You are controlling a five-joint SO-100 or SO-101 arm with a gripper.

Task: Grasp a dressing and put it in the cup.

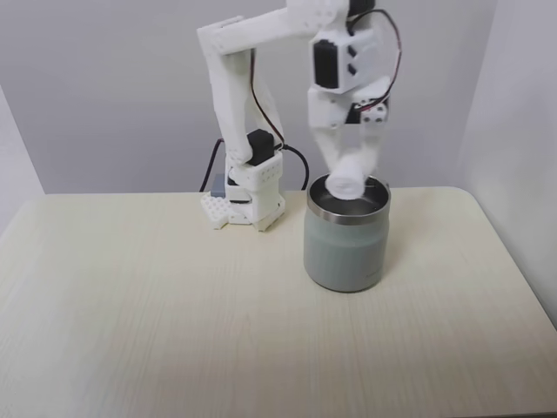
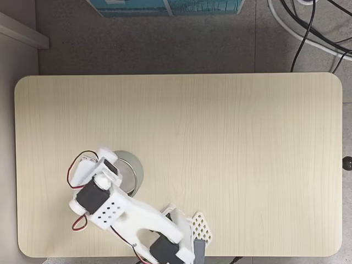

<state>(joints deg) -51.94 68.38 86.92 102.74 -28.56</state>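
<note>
Placing step, just before release. In a fixed view from the front, the arm reaches down over the cup (image 1: pixel 345 244), which stands on the table (image 1: pixel 157 322) right of centre, just right of the arm's base (image 1: pixel 248 196). The gripper (image 1: pixel 348 178) points downward with its tips at the steel rim of the cup. The dressing (image 1: pixel 346 179), a small white roll, sits between the two fingers, nipped at its sides; it hangs at the cup's mouth, partly below rim level as judged from this angle, and whether it touches the rim cannot be told. The jaws are narrowly parted, closed only as far as the roll allows, and hold nothing else. In a fixed view from above, the arm's wrist covers most of the cup (image 2: pixel 133 171), leaving an arc of its rim showing on the right. Judged next move: part the fingers so the roll drops inside, then lift straight up clear of the rim without nudging the cup.
</note>
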